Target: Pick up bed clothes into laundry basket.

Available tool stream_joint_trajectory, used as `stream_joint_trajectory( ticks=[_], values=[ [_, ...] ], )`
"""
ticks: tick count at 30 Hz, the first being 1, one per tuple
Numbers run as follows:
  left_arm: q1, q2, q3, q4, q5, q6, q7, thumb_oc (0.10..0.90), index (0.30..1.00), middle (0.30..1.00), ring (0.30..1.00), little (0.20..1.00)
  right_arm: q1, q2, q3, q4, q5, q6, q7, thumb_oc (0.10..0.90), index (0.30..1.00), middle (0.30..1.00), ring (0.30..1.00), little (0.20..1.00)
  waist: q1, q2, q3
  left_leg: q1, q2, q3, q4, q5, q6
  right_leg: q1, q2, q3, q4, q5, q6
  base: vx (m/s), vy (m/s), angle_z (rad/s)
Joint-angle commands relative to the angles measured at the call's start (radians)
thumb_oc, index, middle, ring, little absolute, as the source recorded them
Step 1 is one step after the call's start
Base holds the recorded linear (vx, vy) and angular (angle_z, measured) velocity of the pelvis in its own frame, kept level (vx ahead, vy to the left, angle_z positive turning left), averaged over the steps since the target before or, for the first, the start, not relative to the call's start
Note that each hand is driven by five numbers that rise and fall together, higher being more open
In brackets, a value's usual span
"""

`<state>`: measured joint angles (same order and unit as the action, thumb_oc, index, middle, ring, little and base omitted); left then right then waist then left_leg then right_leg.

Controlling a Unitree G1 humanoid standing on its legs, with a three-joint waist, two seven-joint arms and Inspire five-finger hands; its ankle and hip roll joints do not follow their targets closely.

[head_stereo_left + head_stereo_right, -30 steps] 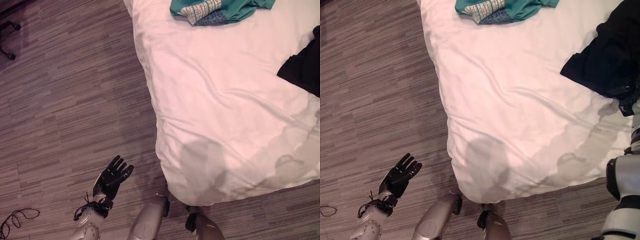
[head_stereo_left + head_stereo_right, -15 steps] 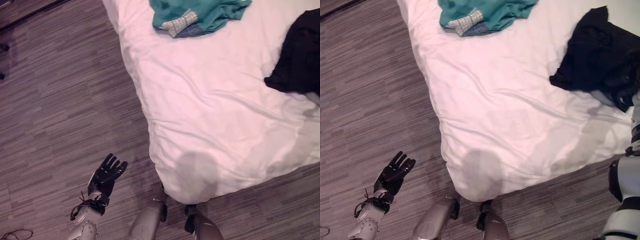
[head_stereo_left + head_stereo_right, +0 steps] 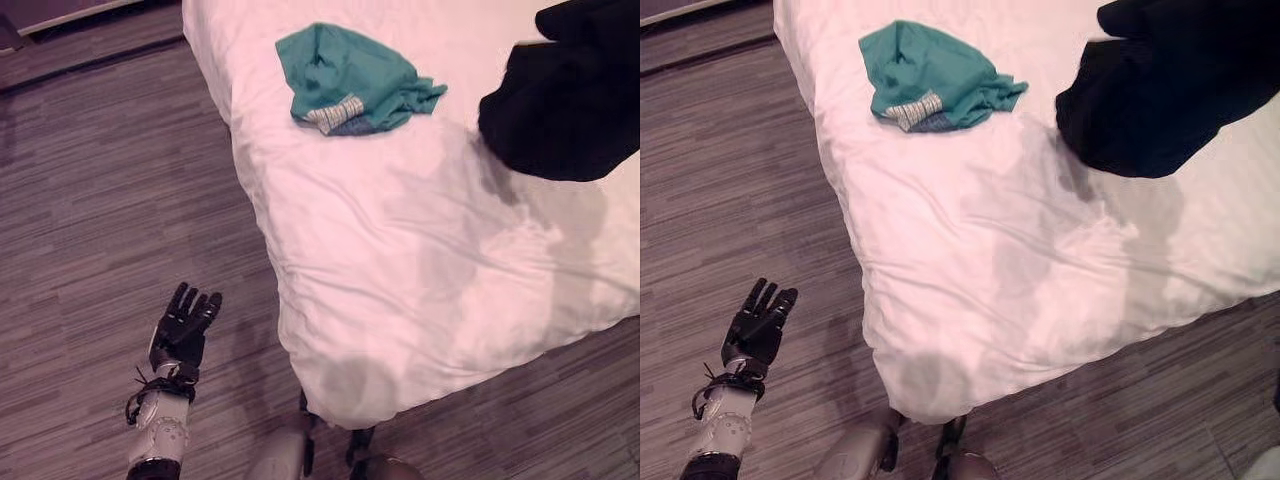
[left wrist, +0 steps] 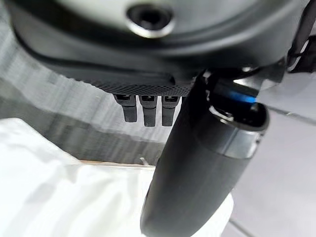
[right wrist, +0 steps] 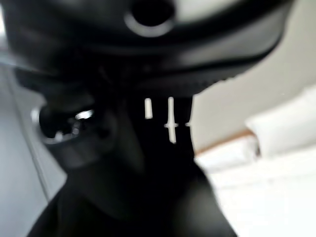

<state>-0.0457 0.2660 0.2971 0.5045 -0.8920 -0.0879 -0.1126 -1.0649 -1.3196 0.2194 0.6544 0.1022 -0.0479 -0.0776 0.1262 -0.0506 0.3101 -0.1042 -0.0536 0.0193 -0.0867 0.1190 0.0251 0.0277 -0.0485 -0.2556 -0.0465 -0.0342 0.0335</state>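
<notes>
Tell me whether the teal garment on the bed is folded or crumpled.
Crumpled. The teal garment lies bunched in an uneven heap on the white bed, with a pale patterned band showing at its near edge.

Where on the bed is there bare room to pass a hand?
Free: the white sheet from the near corner up to the teal garment and black garment. Crowded: the far part, where they lie. Left hand is over the floor.

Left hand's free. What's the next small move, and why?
Probably raise the left hand toward the teal garment: that hand is open over the floor beside the bed, the garment lies loose near that edge, and the black garment seems lifted, casting a shadow.
</notes>
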Motion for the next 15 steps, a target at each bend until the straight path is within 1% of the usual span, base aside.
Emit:
stream_joint_trajectory(
  ticks=[1,2,4,5,7,8,9,10,11,13,14,15],
  values=[
    [0.054,0.082,0.021,-0.051,0.048,-0.115,0.016,0.8,0.9,0.9,0.9,0.9,0.061,-0.109,-0.068,-0.099,0.068,-0.082,-0.103,0.4,0.3,0.3,0.3,0.3,-0.008,-0.052,-0.242,0.096,0.078,0.072,-0.001,-0.061,-0.077,-0.009,-0.106,0.022,-0.041,0.155,0.103,0.06,0.056,-0.09],
    [0.054,0.086,0.033,-0.046,0.053,-0.113,0.02,0.8,0.9,0.9,0.9,0.9,0.119,-0.104,-0.128,-0.113,0.082,-0.089,-0.107,0.4,0.3,0.3,0.3,0.3,-0.012,-0.057,-0.254,0.105,0.075,0.074,-0.001,-0.068,-0.075,0.0,-0.109,0.022,-0.041,0.157,0.106,0.05,0.058,-0.1],
    [0.052,0.089,0.044,-0.047,0.061,-0.118,0.028,0.8,0.9,0.9,0.9,0.9,0.157,-0.1,-0.17,-0.132,0.087,-0.091,-0.111,0.4,0.3,0.3,0.3,0.3,-0.015,-0.058,-0.261,0.111,0.075,0.075,-0.001,-0.071,-0.073,0.006,-0.111,0.023,-0.041,0.157,0.107,0.03,0.04,-0.1],
    [0.054,0.083,0.078,-0.067,0.071,-0.124,0.04,0.8,0.9,0.9,0.9,0.9,0.251,-0.074,-0.267,-0.18,0.101,-0.102,-0.122,0.4,0.3,0.3,0.3,0.3,-0.031,-0.05,-0.275,0.12,0.071,0.078,-0.001,-0.077,-0.068,0.013,-0.113,0.028,-0.039,0.161,0.11,0.02,0.045,-0.09],
    [0.055,0.084,0.1,-0.076,0.084,-0.129,0.046,0.8,0.9,0.9,0.9,0.9,0.369,-0.05,-0.388,-0.221,0.097,-0.104,-0.135,0.4,0.3,0.3,0.3,0.3,-0.042,-0.05,-0.287,0.13,0.065,0.081,-0.001,-0.084,-0.065,0.018,-0.117,0.032,-0.038,0.166,0.113,0.03,0.061,-0.03],
    [0.055,0.092,0.106,-0.081,0.092,-0.129,0.05,0.8,0.9,0.9,0.9,0.9,0.447,-0.037,-0.464,-0.245,0.092,-0.103,-0.136,0.4,0.3,0.3,0.3,0.3,-0.041,-0.057,-0.291,0.135,0.064,0.083,-0.001,-0.087,-0.063,0.022,-0.117,0.034,-0.038,0.167,0.114,0.04,0.055,0.0],
    [0.053,0.096,0.117,-0.08,0.095,-0.128,0.05,0.8,0.9,0.9,0.9,0.9,0.498,-0.027,-0.511,-0.255,0.088,-0.101,-0.138,0.4,0.3,0.3,0.3,0.3,-0.045,-0.057,-0.295,0.139,0.063,0.084,-0.001,-0.09,-0.061,0.024,-0.119,0.037,-0.037,0.169,0.115,0.02,0.045,-0.09],
    [0.053,0.095,0.131,-0.083,0.1,-0.131,0.052,0.8,0.9,0.9,0.9,0.9,0.529,-0.016,-0.542,-0.263,0.085,-0.102,-0.143,0.4,0.3,0.3,0.3,0.3,-0.053,-0.053,-0.299,0.142,0.062,0.088,-0.001,-0.093,-0.06,0.026,-0.122,0.039,-0.036,0.172,0.117,0.01,0.029,-0.12],
    [0.053,0.097,0.129,-0.084,0.101,-0.131,0.053,0.8,0.9,0.9,0.9,0.9,0.549,-0.012,-0.562,-0.271,0.084,-0.101,-0.143,0.4,0.3,0.3,0.3,0.3,-0.05,-0.056,-0.299,0.142,0.062,0.088,-0.001,-0.093,-0.06,0.027,-0.122,0.039,-0.036,0.173,0.117,0.01,0.032,-0.12],
    [0.048,0.103,0.136,-0.089,0.106,-0.132,0.058,0.8,0.9,0.9,0.9,0.9,0.629,0.01,-0.64,-0.293,0.082,-0.102,-0.149,0.4,0.3,0.3,0.3,0.3,-0.057,-0.057,-0.304,0.146,0.06,0.09,-0.001,-0.096,-0.057,0.029,-0.125,0.043,-0.034,0.179,0.119,0.01,0.041,-0.05],
    [0.044,0.104,0.14,-0.087,0.11,-0.133,0.061,0.8,0.9,0.9,0.9,0.9,0.648,0.025,-0.658,-0.297,0.087,-0.104,-0.153,0.4,0.3,0.3,0.3,0.3,-0.063,-0.054,-0.306,0.149,0.057,0.092,-0.001,-0.099,-0.055,0.028,-0.126,0.045,-0.031,0.184,0.121,0.02,0.056,-0.11],
    [0.037,0.106,0.143,-0.084,0.111,-0.137,0.065,0.8,0.9,0.9,0.9,0.9,0.705,0.048,-0.706,-0.316,0.076,-0.103,-0.159,0.4,0.3,0.3,0.3,0.3,-0.07,-0.055,-0.307,0.155,0.056,0.097,-0.001,-0.101,-0.052,0.026,-0.128,0.053,-0.024,0.188,0.122,0.02,0.058,-0.14]
  ],
)
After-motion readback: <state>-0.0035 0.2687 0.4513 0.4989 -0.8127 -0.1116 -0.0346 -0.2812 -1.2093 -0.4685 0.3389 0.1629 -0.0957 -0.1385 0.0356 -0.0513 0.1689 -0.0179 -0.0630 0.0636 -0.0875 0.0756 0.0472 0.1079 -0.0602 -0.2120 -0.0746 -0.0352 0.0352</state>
